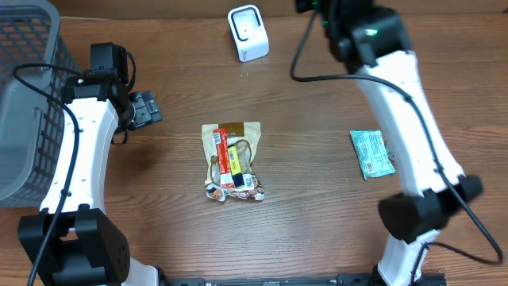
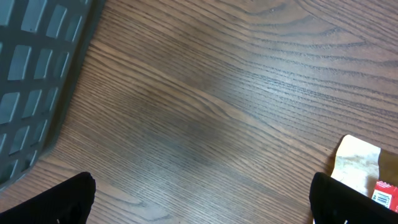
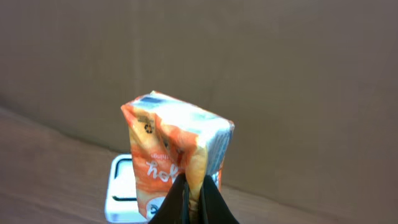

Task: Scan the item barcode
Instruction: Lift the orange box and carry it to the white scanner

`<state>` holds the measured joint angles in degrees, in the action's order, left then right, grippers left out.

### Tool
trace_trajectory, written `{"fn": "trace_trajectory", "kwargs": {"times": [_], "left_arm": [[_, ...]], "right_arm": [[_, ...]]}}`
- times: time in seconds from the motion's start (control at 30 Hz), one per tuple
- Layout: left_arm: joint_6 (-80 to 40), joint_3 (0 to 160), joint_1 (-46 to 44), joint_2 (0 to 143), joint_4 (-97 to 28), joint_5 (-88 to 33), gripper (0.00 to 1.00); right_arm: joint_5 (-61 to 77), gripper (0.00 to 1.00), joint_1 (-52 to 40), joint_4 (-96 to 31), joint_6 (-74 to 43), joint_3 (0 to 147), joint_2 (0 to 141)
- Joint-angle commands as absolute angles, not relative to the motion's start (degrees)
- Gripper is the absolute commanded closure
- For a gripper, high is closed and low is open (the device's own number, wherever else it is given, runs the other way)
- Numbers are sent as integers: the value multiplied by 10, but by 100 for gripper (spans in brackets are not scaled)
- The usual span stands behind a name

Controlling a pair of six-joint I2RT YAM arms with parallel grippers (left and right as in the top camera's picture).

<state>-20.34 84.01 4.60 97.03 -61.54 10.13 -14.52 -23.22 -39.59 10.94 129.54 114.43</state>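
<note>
Brown wood tabletop (image 1: 317,238) with a plain wall beyond. Right pincer (image 3: 193,198) is pinching the lower edge of the orange packet (image 3: 177,149), held upright with its long axis vertical, at the far side. The white scanner (image 3: 121,199) sits just below and left of it; the barcode face is probably hidden. Left pincer (image 1: 148,109) is spread and empty, well apart beside the basket (image 1: 24,95). The snack pouch (image 1: 232,161) and green packet (image 1: 371,153) lie nearer, blocking nothing.

Mock shop checkout
White barcode scanner (image 1: 248,32) on wooden table (image 1: 317,230); shopping basket (image 1: 28,95) left of it, snack packets (image 1: 232,161) near it.
</note>
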Motion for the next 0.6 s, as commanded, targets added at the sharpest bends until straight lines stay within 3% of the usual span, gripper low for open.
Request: {"fn": "trace_trajectory", "kwargs": {"times": [0.0,0.23,0.57], "left_arm": [[-193,848,45,962,-614,105,0],[-193,848,45,962,-615,105,0],[-193,848,45,962,-615,105,0]], "right_arm": [[-170,96,-258,-370,218,1303,1188],[-249,96,-293,-289,340,1301,1278],[-281,96,-295,-208,365,1301,1358]]}}
